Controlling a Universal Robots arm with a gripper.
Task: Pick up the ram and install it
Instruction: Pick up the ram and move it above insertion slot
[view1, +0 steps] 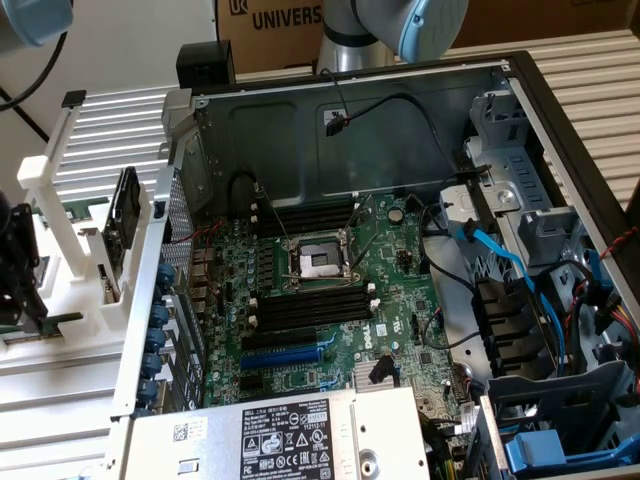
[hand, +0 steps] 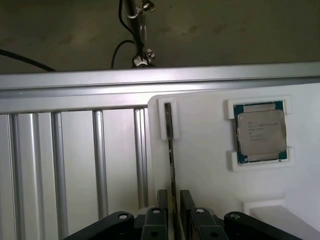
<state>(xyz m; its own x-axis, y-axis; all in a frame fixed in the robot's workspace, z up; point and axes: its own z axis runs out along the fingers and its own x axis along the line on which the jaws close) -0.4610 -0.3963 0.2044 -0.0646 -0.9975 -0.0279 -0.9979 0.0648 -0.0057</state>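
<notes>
- Ram (hand: 172, 150) stands on edge in a white holder (hand: 210, 175), outside the computer case (view1: 350, 120), which lies open and takes up most of the room's middle.
- Behind the case, the arm (view1: 400, 25) rises in front of a cardboard box (view1: 270, 20).
- A ribbed metal table (hand: 75, 165) runs under the holder, its slats lying along the same line as the ram.
- Inside the case a green motherboard (view1: 400, 300) lies flat, with a silver power supply (view1: 290, 440) at the near edge and blue cables (view1: 500, 260) towards the exterior view's right.
- On the board, long black slots (view1: 310, 305) with white end clips sit on either side of the square socket (view1: 315, 262).
- Gripper (hand: 174, 194) is at the holder, jaws apart, with one dark finger (hand: 162, 202) on each side of the ram's thin edge. A sliver of gap shows on both sides, so it straddles the stick without clamping it.
- A square silver processor (hand: 261, 132) rests in its own white frame on the holder, well to one side of the ram.
- The ram's far end sits in a small white slotted block (hand: 163, 120) at the holder's edge.
</notes>
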